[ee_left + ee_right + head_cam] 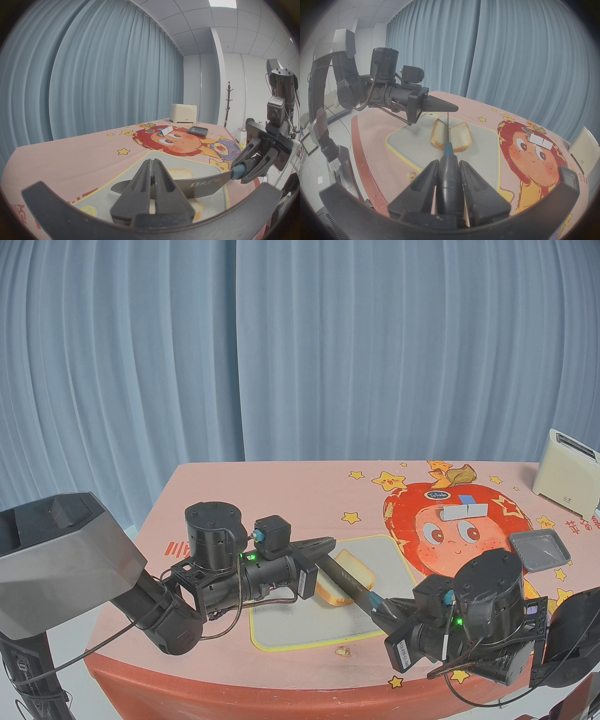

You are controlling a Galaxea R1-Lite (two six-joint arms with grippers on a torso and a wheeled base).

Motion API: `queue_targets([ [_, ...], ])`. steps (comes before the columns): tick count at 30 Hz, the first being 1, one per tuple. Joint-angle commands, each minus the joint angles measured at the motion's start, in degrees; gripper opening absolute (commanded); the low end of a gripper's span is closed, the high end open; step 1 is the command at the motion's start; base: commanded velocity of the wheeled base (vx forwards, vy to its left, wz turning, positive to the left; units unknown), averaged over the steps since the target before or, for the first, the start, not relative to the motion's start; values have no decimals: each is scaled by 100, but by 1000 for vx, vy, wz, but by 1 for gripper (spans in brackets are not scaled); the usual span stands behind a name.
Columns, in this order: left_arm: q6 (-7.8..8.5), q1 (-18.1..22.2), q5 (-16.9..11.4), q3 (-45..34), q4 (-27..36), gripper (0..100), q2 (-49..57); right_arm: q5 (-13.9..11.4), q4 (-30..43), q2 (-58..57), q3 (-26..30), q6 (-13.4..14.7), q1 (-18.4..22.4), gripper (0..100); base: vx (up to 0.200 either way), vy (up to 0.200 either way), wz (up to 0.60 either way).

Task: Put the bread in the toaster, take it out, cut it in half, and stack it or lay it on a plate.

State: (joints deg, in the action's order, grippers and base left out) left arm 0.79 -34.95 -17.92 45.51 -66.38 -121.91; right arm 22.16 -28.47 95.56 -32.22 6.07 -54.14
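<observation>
Steel knife (345, 583) across bread (357, 567), toaster (569, 472) beyond

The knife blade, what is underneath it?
A pale slice of bread on the grey, yellow-edged cutting board, with the steel knife set into its middle. The blade hides whether the cut goes right through.

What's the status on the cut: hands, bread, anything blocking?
Right hand shut on knife handle; left hand shut, tips at the blade's far end. Blade set in middle of bread on cutting board. Nothing blocking the cut.
</observation>
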Motion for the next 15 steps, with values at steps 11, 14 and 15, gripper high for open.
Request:
queue_targets([
  [11,-9,-3,87,81,-332,0,53,7,8,-55,-56,-1,61,0,0,0,0],
  [14,-9,-3,87,37,-332,0,35,7,8,-90,-56,-1,61,0,0,0,0],
  [15,0,-3,87,28,-332,0,0,-1,8,-90,-65,-1,61,0,0,0,0],
])
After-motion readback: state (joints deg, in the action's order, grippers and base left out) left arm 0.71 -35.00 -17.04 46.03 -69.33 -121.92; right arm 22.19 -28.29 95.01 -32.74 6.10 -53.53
